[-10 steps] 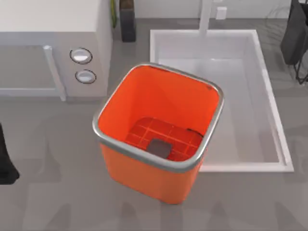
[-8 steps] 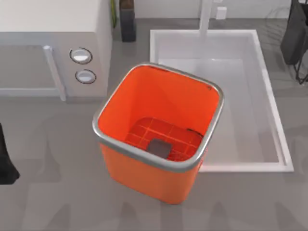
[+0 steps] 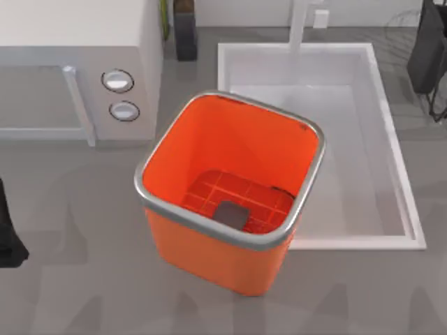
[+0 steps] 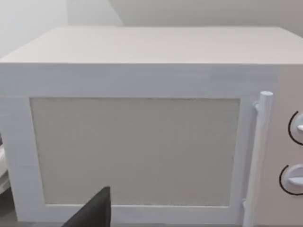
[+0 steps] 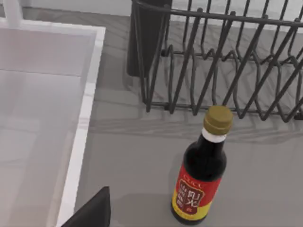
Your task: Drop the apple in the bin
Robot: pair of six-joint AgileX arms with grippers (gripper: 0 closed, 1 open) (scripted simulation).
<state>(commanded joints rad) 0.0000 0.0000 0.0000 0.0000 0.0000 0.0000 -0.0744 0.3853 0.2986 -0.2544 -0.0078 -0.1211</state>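
The tall orange bin with a silver rim stands upright in the middle of the table. On its gridded floor lies a flat dark grey patch. The apple is out of view. My left arm is parked at the table's left edge, facing the microwave. Out of the top view, facing the dish rack, my right arm is parked. A dark part of each gripper shows at the edge of its own wrist view.
A white microwave stands at the back left and a white sink basin at the back right, touching the bin's side. A black dish rack and a soy sauce bottle stand right of the sink.
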